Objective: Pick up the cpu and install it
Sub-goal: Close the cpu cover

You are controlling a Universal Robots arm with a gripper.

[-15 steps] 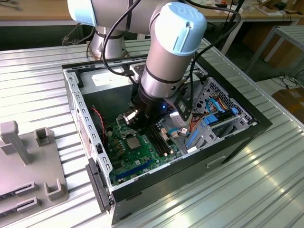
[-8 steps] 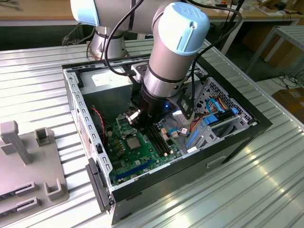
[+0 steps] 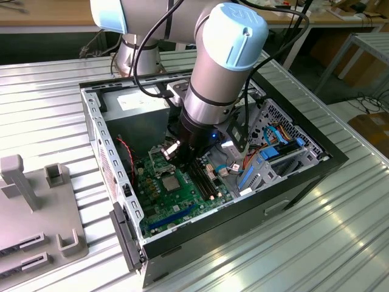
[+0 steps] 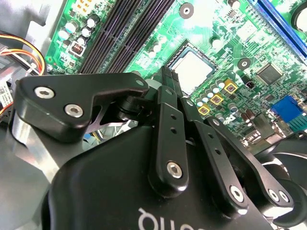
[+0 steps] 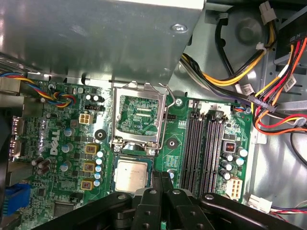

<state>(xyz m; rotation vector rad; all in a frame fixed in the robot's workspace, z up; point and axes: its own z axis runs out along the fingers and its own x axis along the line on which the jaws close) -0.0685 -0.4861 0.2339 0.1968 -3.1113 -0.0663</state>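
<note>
Pale silvery-grey metal face, thin flat square: the cpu (image 5: 131,175) (image 4: 193,69) sits in the socket (image 5: 132,176) on the green motherboard (image 5: 72,139), its hinged metal frame (image 5: 139,114) raised behind it. Black fingers (image 5: 162,179) are pressed together, holding nothing, just beside the cpu. In the exterior view the gripper (image 3: 182,151) hangs inside the open computer case (image 3: 304,176) on the ribbed tabletop (image 3: 316,243).

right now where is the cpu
In both wrist views the cpu lies flat on the green motherboard, beside the open socket frame, just off the gripper.
</note>
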